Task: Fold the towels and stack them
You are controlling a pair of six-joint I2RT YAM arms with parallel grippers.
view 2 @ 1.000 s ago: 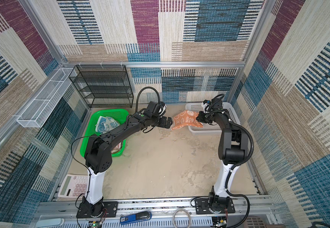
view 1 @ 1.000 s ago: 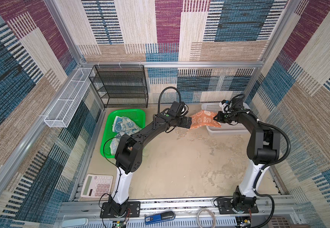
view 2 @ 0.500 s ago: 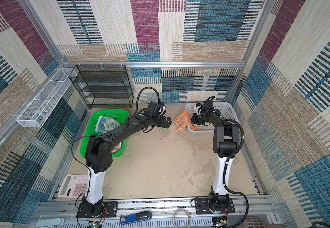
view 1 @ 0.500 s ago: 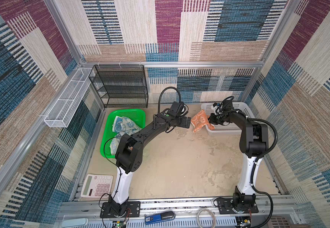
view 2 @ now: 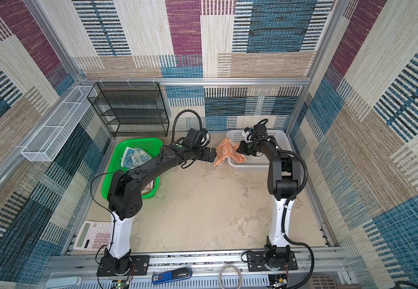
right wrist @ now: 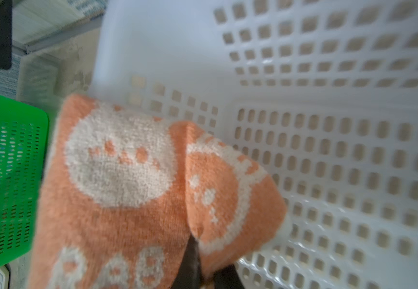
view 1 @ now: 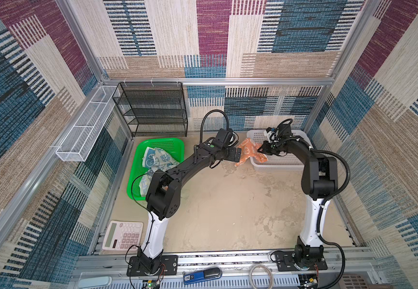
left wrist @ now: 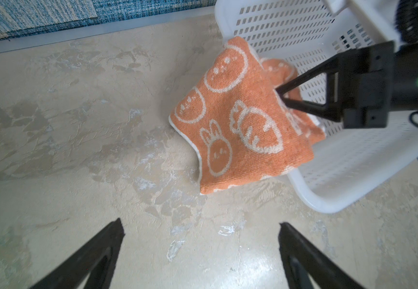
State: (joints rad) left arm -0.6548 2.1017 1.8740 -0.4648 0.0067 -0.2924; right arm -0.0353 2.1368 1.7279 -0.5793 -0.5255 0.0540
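The orange terry towel with white rabbit and carrot cartoons is hanging just right of centre in the upper half of both top views; it is draping across the left rim of the white perforated plastic basket, part over the basket and part over the table. Whether its lowest corner is touching the mottled beige tabletop cannot be told. The right gripper is pinching a bunched fold of this towel with its jaws closed tight on the cloth; in the right wrist view the towel is filling the lower left, with the basket behind it. The left gripper is hovering just beside the towel's left edge, jaws spread wide and holding nothing. Further left, a green perforated plastic basket is holding a crumpled whitish towel with blue lettering; a second cloth is lying below it, mostly hidden by the left arm. A black wire mesh shelf is standing at the back; a white and pink calculator is lying at lower left.
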